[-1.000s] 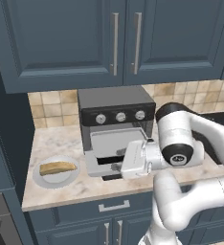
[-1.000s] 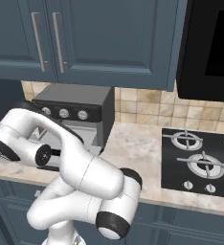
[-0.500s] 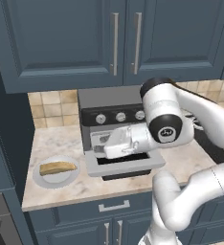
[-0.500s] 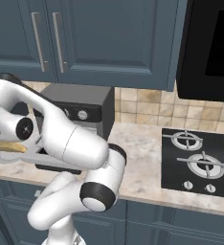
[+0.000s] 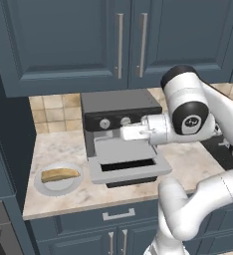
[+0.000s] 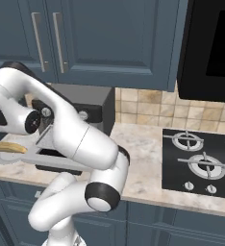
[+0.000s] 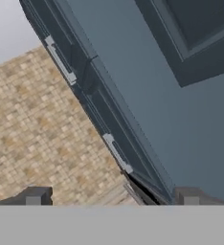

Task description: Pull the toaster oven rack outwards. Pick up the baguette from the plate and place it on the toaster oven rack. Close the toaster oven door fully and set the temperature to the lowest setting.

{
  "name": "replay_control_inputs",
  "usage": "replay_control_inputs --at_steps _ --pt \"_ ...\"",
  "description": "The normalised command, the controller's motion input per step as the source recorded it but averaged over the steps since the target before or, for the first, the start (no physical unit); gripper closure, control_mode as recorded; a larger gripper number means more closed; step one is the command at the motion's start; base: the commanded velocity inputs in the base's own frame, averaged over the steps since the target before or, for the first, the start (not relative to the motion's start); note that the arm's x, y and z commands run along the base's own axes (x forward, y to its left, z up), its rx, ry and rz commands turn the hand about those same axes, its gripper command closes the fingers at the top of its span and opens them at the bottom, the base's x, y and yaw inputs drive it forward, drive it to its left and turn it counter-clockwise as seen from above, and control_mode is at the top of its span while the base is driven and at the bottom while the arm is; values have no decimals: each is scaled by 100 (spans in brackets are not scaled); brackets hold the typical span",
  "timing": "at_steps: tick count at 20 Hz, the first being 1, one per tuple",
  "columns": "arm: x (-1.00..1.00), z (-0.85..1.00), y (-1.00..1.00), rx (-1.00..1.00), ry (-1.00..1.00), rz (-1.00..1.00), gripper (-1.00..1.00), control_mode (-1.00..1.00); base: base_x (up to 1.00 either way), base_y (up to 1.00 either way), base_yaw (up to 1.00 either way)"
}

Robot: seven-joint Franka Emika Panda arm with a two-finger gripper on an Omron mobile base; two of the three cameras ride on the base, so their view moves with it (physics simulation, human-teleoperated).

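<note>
Left base view: gripper (image 5: pixel 128 133) level, jaws apart.

Grey oven (image 5: pixel 121 122), golden baguette (image 5: pixel 60 174)
White plate (image 5: pixel 58 185) on a beige marbled surface (image 5: pixel 63 149); slate-blue cabinets (image 5: pixel 63 45), tan tiles (image 5: pixel 54 112), black hob (image 6: pixel 201 166).

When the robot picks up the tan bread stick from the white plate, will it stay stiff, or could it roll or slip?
The short tan-brown baguette looks crusty and straight, so it probably stays stiff. Its rounded shape may let it roll on the round white plate if nudged sideways. It seems light, so the open fingers should lift it easily.
</note>
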Motion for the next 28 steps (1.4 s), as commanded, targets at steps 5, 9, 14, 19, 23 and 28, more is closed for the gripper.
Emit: replay_control_inputs --at_steps 5,9,14,19,23,28 --pt "-14 36 -53 8 11 -3 -100 -100 0 0 0" --pt "-23 2 -42 8 15 -1 -100 -100 0 0 0" --pt "-31 0 -34 6 28 0 -100 -100 0 0 0" --pt "-29 1 -25 3 7 0 -100 -100 0 0 0" --pt "-17 8 -23 4 -8 0 -100 -100 0 0 0" --pt "-24 1 -22 6 -8 -1 -100 -100 0 0 0"
